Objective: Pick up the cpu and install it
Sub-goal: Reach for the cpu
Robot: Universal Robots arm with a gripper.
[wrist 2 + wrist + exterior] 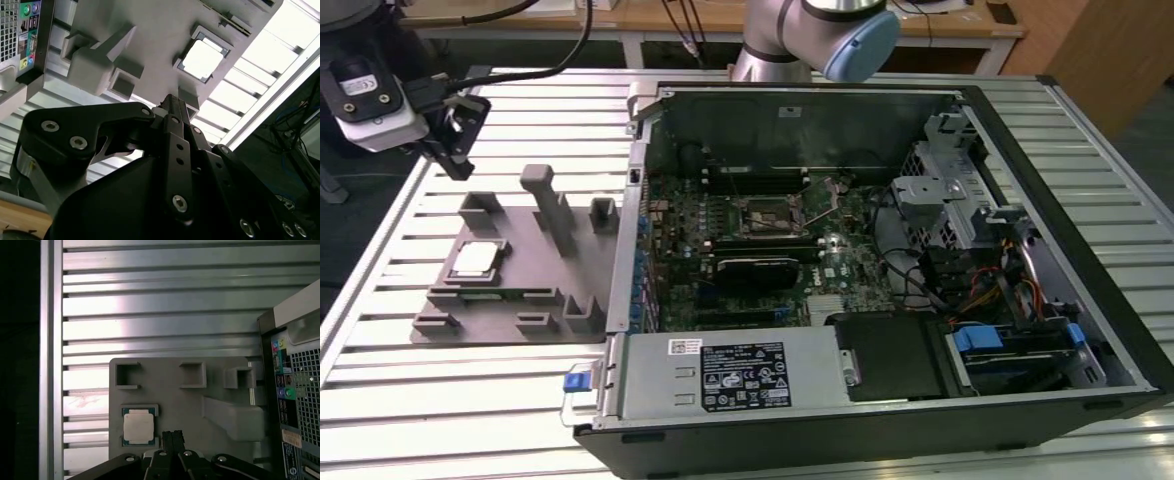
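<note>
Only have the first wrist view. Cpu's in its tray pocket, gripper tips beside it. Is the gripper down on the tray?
Observer: No. In the exterior view the gripper hangs clear above the tray, holding nothing. The cpu is untouched.
Operator: Case open?
Observer: Yes. The case lies on its side with the panel off and the motherboard exposed.
Operator: Socket?
Observer: The socket sits near the board's middle and looks empty. I can't tell how its latch stands.

Cpu [476,258] on tray [534,262] beside case [787,130]
</note>
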